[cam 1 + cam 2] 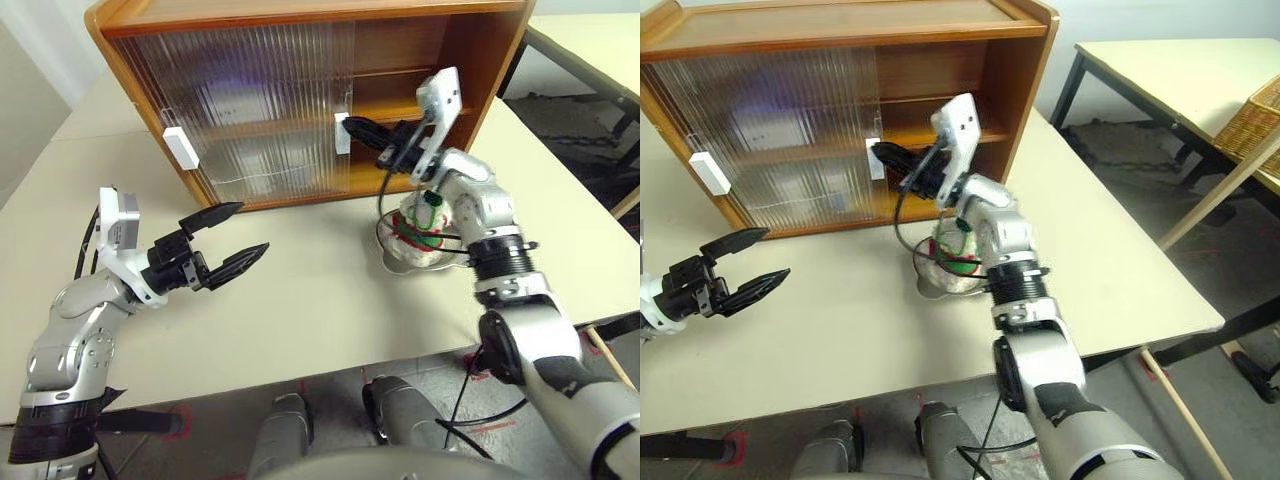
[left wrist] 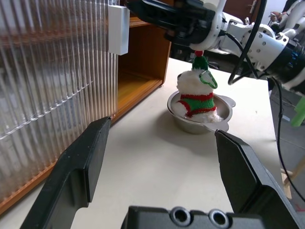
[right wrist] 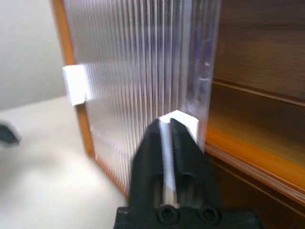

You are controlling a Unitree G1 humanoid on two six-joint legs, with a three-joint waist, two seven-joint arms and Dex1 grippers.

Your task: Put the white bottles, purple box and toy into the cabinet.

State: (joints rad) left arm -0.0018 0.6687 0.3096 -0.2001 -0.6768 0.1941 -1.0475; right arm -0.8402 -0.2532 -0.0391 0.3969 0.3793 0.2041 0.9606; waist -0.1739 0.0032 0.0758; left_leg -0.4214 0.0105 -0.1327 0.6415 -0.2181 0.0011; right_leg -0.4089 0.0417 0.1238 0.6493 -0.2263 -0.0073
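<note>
Lab-like test room: plain tables, red floor tape marks

Bright, even light falls on my table, with only soft shadows under my arms. Pale glare streaks the cabinet's ribbed sliding doors, and straight edges bow toward the head views' borders. My right wrist view is smeared, the door handle soft.

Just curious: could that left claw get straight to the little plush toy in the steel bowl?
Probably yes: the open left claw faces the red-and-green plush toy in its steel bowl, with bare tabletop between.
</note>
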